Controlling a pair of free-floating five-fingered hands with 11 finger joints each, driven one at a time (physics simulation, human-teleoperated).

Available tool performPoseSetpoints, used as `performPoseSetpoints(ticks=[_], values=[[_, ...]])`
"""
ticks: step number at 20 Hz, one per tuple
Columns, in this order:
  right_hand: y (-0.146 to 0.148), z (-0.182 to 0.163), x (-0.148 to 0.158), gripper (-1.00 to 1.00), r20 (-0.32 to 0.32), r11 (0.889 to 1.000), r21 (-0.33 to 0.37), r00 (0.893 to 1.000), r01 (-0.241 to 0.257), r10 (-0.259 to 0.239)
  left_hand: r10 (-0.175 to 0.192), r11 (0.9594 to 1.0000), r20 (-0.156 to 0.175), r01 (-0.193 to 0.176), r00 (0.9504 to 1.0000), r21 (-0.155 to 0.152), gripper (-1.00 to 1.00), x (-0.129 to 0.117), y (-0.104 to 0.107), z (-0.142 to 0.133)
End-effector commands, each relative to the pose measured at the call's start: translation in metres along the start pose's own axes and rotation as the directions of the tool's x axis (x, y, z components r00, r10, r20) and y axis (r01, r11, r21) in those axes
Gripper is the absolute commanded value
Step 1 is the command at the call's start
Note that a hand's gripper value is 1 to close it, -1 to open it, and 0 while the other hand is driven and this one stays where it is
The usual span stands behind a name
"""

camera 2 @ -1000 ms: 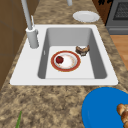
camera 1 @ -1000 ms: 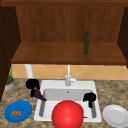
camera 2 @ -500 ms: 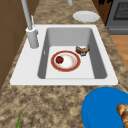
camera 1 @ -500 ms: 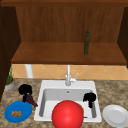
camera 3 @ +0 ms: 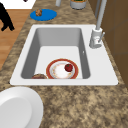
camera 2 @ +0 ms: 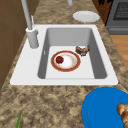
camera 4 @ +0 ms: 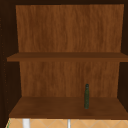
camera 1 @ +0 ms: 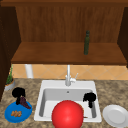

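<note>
In the front view my left hand point(camera 1: 18, 94) hovers over the counter left of the sink, fingers curled on a dark purple thing point(camera 1: 24, 102) that hangs down to a blue plate point(camera 1: 10, 117) carrying brown food point(camera 1: 16, 114). My right hand point(camera 1: 89, 97) floats over the right side of the white sink point(camera 1: 43, 87) with relaxed fingers, holding nothing. In the basin lie a red-rimmed plate point(camera 2: 65, 61) with a small red fruit point(camera 2: 59, 59) on it and a brown ring-shaped piece point(camera 2: 82, 50) beside it. A black hand point(camera 3: 5, 17) shows at the right side view's far left.
A big red round shape point(camera 1: 67, 115) covers the sink's front edge in the front view. A white plate point(camera 1: 116, 115) lies on the counter at the right. The faucet point(camera 1: 68, 77) stands behind the basin. A green bottle point(camera 4: 86, 96) stands on the lower shelf; a potted plant point(camera 1: 9, 80) is far left.
My left hand has moved left and down, from beside the sink's left rim to above the blue plate. The right hand has stayed where it was.
</note>
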Motion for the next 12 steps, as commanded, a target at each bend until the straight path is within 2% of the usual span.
performPoseSetpoints(ticks=[1,2,3,5,7,9,10,12], values=[[0.0,0.0,0.0,0.0,0.0,1.0,0.0,1.0,0.0,0.0,-0.077,0.9963,0.005,0.077,0.997,0.039,1.0,-0.013,-0.008,0.03],[0.0,0.0,0.0,0.0,0.0,1.0,0.0,1.0,0.0,0.0,-0.073,0.9965,0.006,0.073,0.9973,0.041,1.0,-0.017,-0.012,0.037],[0.0,0.0,0.0,0.0,0.0,1.0,0.0,1.0,0.0,0.0,-0.054,0.998,0.007,0.054,0.9985,0.035,1.0,-0.025,-0.018,0.044],[0.0,0.0,0.0,0.0,0.0,1.0,0.0,1.0,0.0,0.0,-0.017,0.9999,0.001,0.017,0.9999,0.002,1.0,-0.043,-0.038,0.052],[0.0,0.0,0.0,0.0,0.0,1.0,0.0,1.0,0.0,0.0,-0.013,0.9999,0.001,0.013,0.9999,0.002,1.0,-0.061,-0.05,0.063],[0.0,0.0,0.0,0.0,0.0,1.0,0.0,1.0,0.0,0.0,-0.024,0.9997,0.001,0.024,0.9997,0.008,1.0,-0.077,-0.063,0.073],[0.0,0.0,0.0,0.0,0.0,1.0,0.0,1.0,0.0,0.0,-0.049,0.9984,0.005,0.048,0.9988,0.03,1.0,-0.082,-0.069,0.071],[0.0,0.0,0.0,0.0,0.0,1.0,0.0,1.0,0.0,0.0,-0.074,0.9957,0.007,0.074,0.9972,0.055,1.0,-0.093,-0.076,0.075]])
